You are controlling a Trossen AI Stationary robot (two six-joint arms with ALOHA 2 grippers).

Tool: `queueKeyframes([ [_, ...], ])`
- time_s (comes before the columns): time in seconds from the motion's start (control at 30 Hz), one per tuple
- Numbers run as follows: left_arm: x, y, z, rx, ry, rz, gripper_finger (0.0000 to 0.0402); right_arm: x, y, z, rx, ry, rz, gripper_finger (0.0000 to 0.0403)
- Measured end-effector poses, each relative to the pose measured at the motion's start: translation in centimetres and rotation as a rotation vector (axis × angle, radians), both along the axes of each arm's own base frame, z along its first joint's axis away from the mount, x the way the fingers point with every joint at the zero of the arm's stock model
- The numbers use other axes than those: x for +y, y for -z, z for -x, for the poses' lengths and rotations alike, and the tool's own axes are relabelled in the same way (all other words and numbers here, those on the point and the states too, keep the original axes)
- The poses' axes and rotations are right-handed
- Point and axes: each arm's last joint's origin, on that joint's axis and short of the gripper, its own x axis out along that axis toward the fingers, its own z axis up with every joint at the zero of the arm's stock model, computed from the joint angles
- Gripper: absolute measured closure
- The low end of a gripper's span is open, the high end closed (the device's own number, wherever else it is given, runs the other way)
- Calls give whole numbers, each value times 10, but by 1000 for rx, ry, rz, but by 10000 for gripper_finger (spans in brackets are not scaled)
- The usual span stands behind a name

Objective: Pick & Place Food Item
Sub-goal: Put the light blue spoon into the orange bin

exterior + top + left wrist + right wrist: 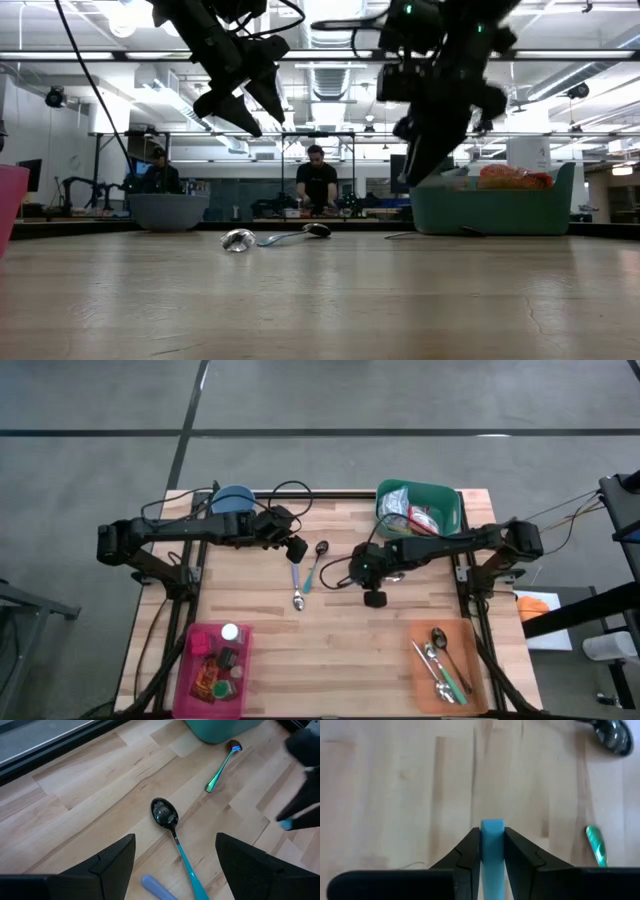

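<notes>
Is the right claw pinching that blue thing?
Touching. The right wrist view shows the right gripper with both fingers pressed against the light blue handle, no gap.

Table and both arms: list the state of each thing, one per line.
Left gripper: open, empty, above the spoons.
Right gripper: shut on a blue handle.
Teal-handled spoon: lying flat on the table.
Green bin: holding packets.
Orange tray: holding utensils.

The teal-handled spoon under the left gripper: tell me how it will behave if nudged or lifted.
The teal-handled spoon looks thin and stiff, so it should lift without bending. Its glossy bowl and slim handle may slip between fingers. Lying flat on the table, it would probably slide or pivot rather than roll.
</notes>
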Motion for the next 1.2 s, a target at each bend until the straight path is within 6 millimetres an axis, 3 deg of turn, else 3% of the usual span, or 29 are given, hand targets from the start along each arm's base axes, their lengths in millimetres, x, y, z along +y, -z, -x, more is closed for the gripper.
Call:
queueKeyframes([
  [0.3,0,0,0,0,0,0,122,35,-53,2,106,230,-93,339],
  [0.6,0,0,0,0,0,0,122,95,-87,21,176,417,-98,339],
  [0.83,0,0,0,0,0,0,122,143,-97,50,158,612,-131,339],
  [1.2,0,0,0,0,0,0,122,209,-89,118,18,959,-119,339],
])
